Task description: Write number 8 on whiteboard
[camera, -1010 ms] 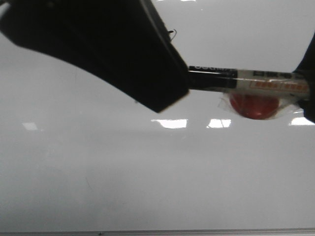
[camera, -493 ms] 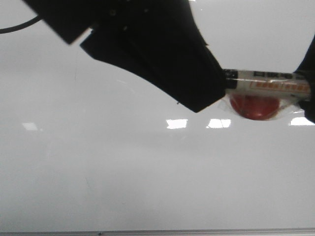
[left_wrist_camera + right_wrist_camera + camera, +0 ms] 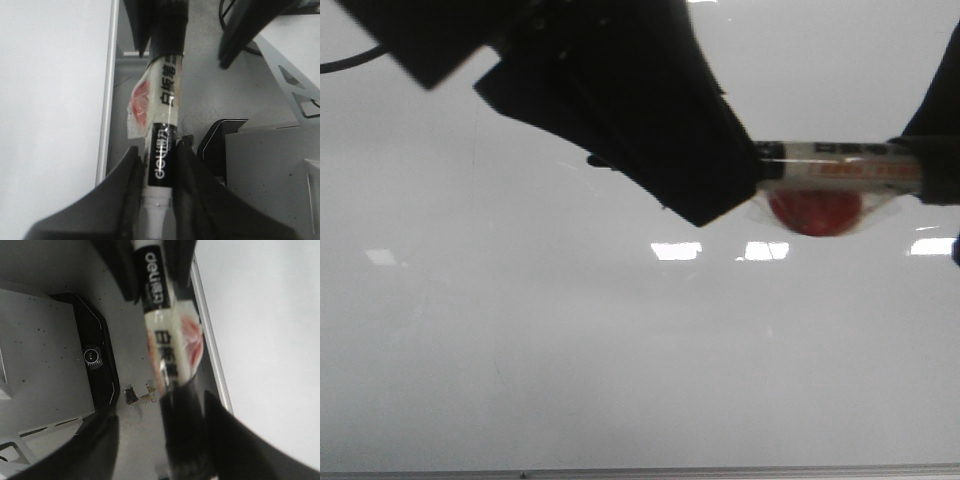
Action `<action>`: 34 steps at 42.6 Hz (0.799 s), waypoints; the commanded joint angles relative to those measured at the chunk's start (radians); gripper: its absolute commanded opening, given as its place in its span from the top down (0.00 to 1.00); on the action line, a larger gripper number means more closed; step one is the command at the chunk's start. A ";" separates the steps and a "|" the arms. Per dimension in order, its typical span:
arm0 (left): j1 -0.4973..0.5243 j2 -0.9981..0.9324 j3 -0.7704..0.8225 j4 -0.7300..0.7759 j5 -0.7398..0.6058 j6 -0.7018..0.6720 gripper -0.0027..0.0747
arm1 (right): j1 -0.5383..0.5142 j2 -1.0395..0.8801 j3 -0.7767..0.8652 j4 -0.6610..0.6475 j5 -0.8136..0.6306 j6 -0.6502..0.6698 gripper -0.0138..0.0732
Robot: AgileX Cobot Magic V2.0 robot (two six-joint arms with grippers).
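The whiteboard [image 3: 620, 350] fills the front view, glossy pale grey with bright reflections. The number 8 is not visible; my left arm covers the upper middle of the board. A white marker [image 3: 830, 160] with a black label lies level between my grippers, and a red disc [image 3: 815, 212] is taped under it. My left gripper [image 3: 730, 185] is shut on the marker's pale end [image 3: 160, 165]. My right gripper [image 3: 925, 170] surrounds the black end [image 3: 182, 430]. One finger touches it and the other [image 3: 102, 445] stands apart.
A thin grey frame [image 3: 640, 471] runs along the board's bottom edge. A black cable [image 3: 350, 62] hangs at the upper left. The wrist views show the board's edge [image 3: 105, 100], a black camera housing [image 3: 92, 355] and grey boxes [image 3: 270, 170] beside it.
My left gripper moved right along the marker and closed over more of it. In the last half second both grippers and the marker shifted slightly left and up.
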 commanded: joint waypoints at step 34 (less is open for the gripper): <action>0.848 -0.329 0.345 0.579 -0.546 -1.009 0.91 | -0.179 -0.157 -0.021 -0.203 -0.007 0.314 0.19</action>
